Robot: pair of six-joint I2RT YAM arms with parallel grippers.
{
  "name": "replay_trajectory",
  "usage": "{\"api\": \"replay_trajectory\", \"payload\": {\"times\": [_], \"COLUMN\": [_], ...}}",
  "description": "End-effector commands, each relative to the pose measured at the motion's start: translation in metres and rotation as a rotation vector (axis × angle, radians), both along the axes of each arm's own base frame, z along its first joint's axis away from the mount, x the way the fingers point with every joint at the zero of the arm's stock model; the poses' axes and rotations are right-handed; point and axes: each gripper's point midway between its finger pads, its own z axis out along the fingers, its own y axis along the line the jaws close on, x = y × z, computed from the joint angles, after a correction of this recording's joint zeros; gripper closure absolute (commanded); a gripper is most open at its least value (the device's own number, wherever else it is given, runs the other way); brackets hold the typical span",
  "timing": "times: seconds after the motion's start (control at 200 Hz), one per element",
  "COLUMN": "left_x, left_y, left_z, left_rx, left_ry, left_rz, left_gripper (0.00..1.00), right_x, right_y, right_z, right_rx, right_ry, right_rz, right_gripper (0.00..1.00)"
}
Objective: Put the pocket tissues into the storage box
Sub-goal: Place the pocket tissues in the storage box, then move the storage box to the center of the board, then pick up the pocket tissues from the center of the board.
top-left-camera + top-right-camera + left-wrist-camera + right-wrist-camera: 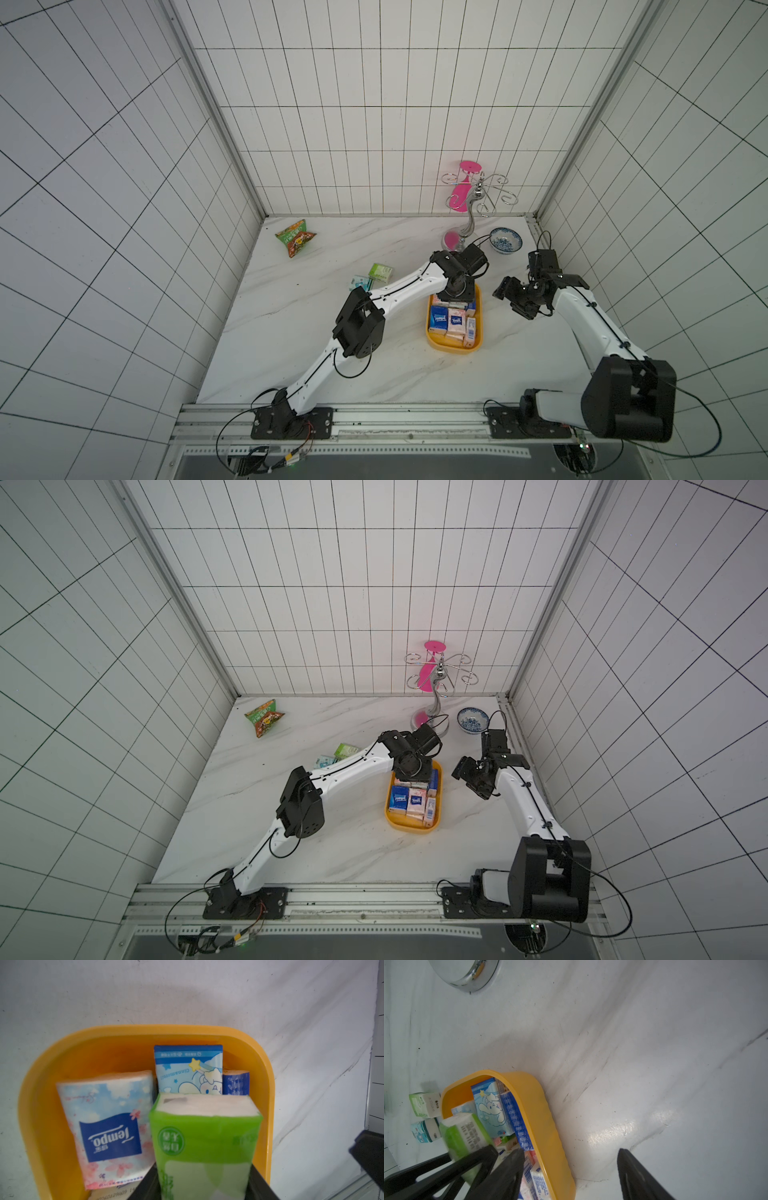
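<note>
White tiled walls close in a pale marbled counter. In both top views the yellow-orange storage box sits right of centre, its near half packed with pocket tissues in blue and pink prints; the left tool hangs over its far end, fingers hidden beneath the wrist; the right tool hangs just beside the box on the robot's right; a light green packet and a teal-white packet lie loose on the counter left of the box, with a snack bag, a patterned bowl and a chrome hook stand further back. In the left wrist view the left tool is clamped on a green packet, a black finger at each long side; the packet's long axis runs straight out from the tool toward the box's rounded end wall; it hangs inside the rim, a Tempo packet beside it, a cartoon-print packet and a dark blue packet past its free end. In the right wrist view the right tool has its fingers well apart, nothing between them; the green packet shows blurred over the box interior. I judge that release is the next move, since the packet lies over the box and along its length; the left arm is also the nearer to the two loose packets.
</note>
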Motion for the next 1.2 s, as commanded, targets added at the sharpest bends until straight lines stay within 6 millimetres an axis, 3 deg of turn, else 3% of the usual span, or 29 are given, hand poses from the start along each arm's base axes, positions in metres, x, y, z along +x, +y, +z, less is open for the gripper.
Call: {"api": "replay_trajectory", "payload": {"times": [0.0, 0.14, 0.3, 0.455, 0.615, 0.745, 0.944, 1.119, 1.199], "left_x": [0.008, 0.009, 0.014, 0.027, 0.052, 0.075, 0.092, 0.092, 0.087], "left_y": [-0.003, -0.002, 0.003, 0.027, 0.08, 0.138, 0.223, 0.295, 0.317], "left_z": [0.01, 0.019, 0.05, 0.086, 0.115, 0.121, 0.099, 0.072, 0.062], "left_rx": [-0.014, -0.029, -0.075, -0.118, -0.146, -0.121, -0.088, 0.077, 0.143], "left_ry": [-0.038, -0.049, -0.091, -0.13, -0.142, -0.164, -0.115, -0.109, -0.101], "left_rz": [0.002, 0.004, 0.017, 0.058, 0.134, 0.197, 0.242, 0.283, 0.288], "left_gripper": [0.45, 0.31, 0.25, 0.24, 0.24, 0.24, 0.24, 0.23, 0.22], "right_x": [-0.008, -0.013, -0.013, -0.014, -0.023, -0.028, -0.034, -0.036, -0.035], "right_y": [-0.004, -0.006, 0.001, 0.024, 0.04, 0.049, 0.063, 0.061, 0.058], "right_z": [-0.004, -0.003, -0.002, -0.004, -0.006, -0.015, -0.028, -0.042, -0.047], "right_rx": [-0.01, -0.019, 0.009, 0.136, 0.198, 0.208, 0.196, 0.134, 0.102], "right_ry": [0.011, 0.025, 0.027, -0.004, -0.001, 0.02, 0.057, 0.098, 0.114], "right_rz": [0.006, 0.011, 0.038, 0.098, 0.149, 0.175, 0.228, 0.243, 0.248], "right_gripper": [0.25, 0.25, 0.25, 0.25, 0.29, 0.38, 0.48, 0.55, 0.57]}}
